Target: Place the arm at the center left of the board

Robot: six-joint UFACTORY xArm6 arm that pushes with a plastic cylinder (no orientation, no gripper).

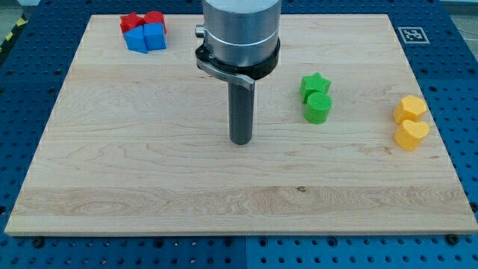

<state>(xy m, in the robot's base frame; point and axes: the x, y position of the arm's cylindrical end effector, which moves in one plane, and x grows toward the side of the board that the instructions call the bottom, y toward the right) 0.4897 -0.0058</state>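
My tip (240,140) rests on the wooden board (149,172) near its middle, slightly in front of centre. The rod hangs from a grey cylindrical arm end (240,33) at the view's top. To the tip's right stand a green star block (314,84) and a green cylinder block (318,107), touching each other. At the top left are a red block (132,22), another red block (154,18), and two blue blocks (137,39) (154,35) packed together. The tip touches no block.
At the right edge stand a yellow hexagon block (410,107) and a yellow heart block (411,134), close together. A black-and-white marker (412,34) sits off the board's top right corner. Blue perforated table (463,90) surrounds the board.
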